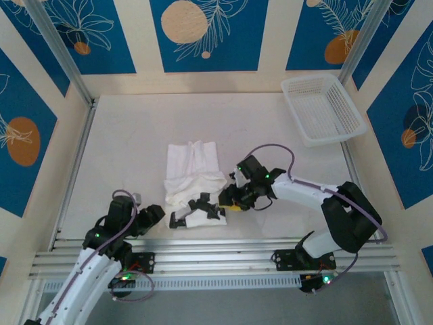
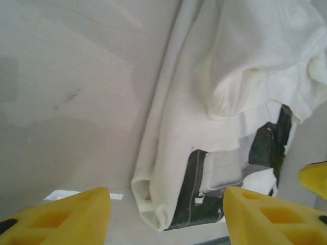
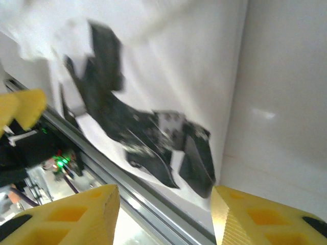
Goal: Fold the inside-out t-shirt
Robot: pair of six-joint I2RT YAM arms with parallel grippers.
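Table (image 1: 122,149): white and flat, boxed in by blue-and-cream patterned walls, aluminium rails (image 1: 216,254) along the near edge.
Inside-out t-shirt (image 1: 193,166): white cloth at mid-table, a touch towards the near side; far half laid in a neat narrow panel, near half bunched and rumpled.
Same shirt, left wrist view (image 2: 204,102): layered folds, one long rolled edge running down to a rounded corner low in the picture.
Same shirt, right wrist view (image 3: 168,76): blurred white sheet spread just above the rail.
Dark print (image 1: 199,208): black jagged patches on the shirt's near edge; grey-black under a fold from the left wrist (image 2: 194,189), partly blurred and black from the right wrist (image 3: 148,132).
Left gripper (image 1: 152,217): just beside the shirt's near-left corner, pointing at it; yellow fingers (image 2: 66,214) spread wide, nothing clamped, cloth corner lying beyond the gap (image 2: 166,219).
Right gripper (image 1: 231,202): low at the shirt's near-right edge, right by the dark print; yellow fingers (image 3: 265,219) parted, released, no cloth between them (image 3: 163,214); contact with the shirt impossible to tell.
Gap between grippers: short, only the shirt's near edge between.
Mesh basket (image 1: 295,112): white plastic, far-right corner of the table, well apart from shirt and arms.
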